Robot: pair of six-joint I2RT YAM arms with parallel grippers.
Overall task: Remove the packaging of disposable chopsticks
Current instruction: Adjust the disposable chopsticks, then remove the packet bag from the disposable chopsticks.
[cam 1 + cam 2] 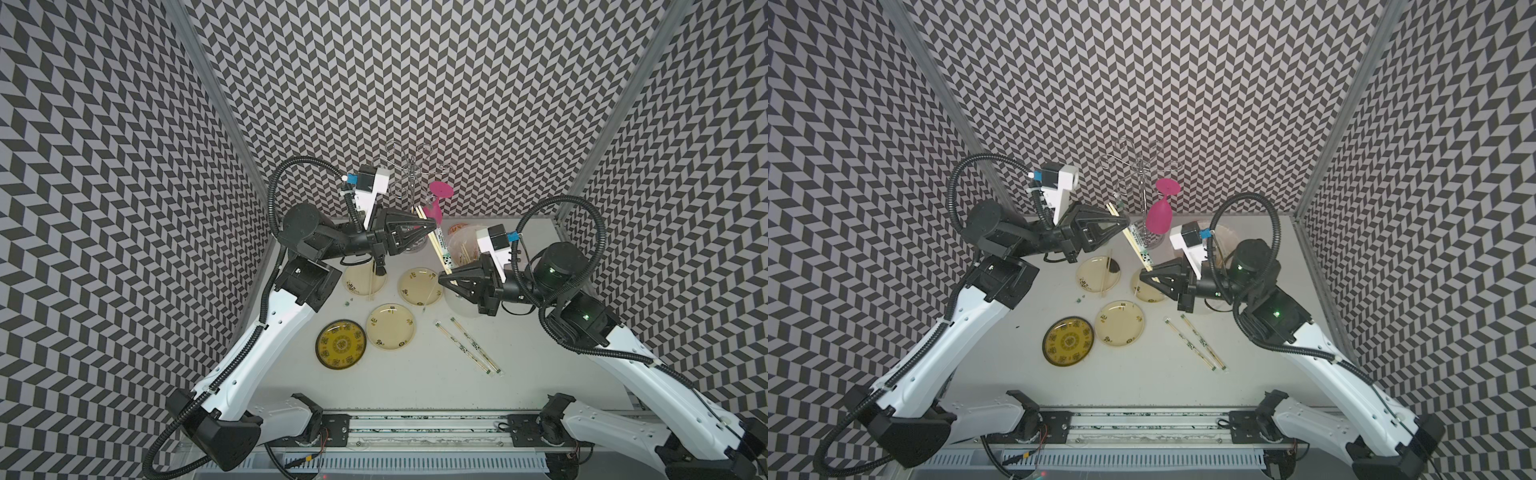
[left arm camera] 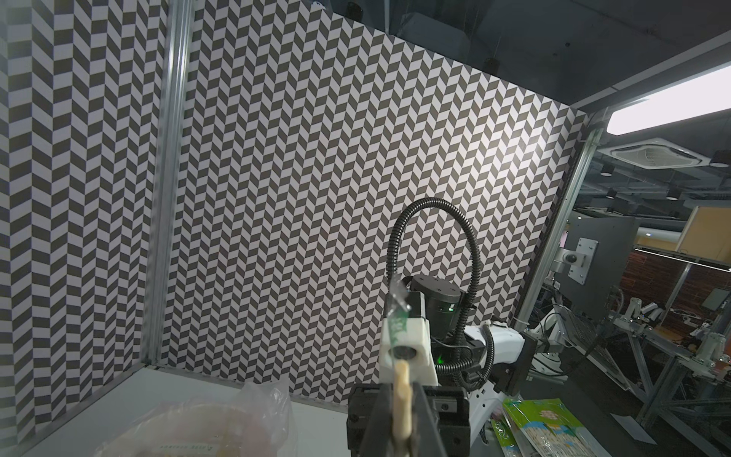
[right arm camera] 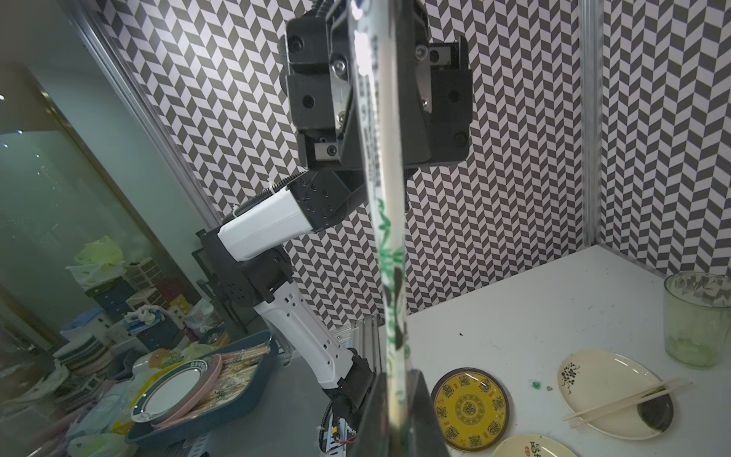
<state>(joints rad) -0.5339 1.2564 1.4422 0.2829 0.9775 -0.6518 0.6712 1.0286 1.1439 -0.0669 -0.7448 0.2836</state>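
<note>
Both top views show a white counter (image 1: 415,386) inside chevron-patterned walls. Toward its left, a bare pair of pale bamboo sticks (image 1: 371,282) lies across a cream plate (image 1: 353,278). Above the middle, the left pincer (image 1: 435,226) is clamped on the upper end of a slanting pair of thin tan bamboo chopsticks (image 1: 1113,211), whose lower part sits in a clear plastic sleeve printed with pandas (image 1: 1144,257). The right pincer (image 1: 442,279) straddles that sleeve's lower end; whether it squeezes cannot be told. Below it, two more sleeved pairs (image 1: 462,350) lie side by side on the counter.
</note>
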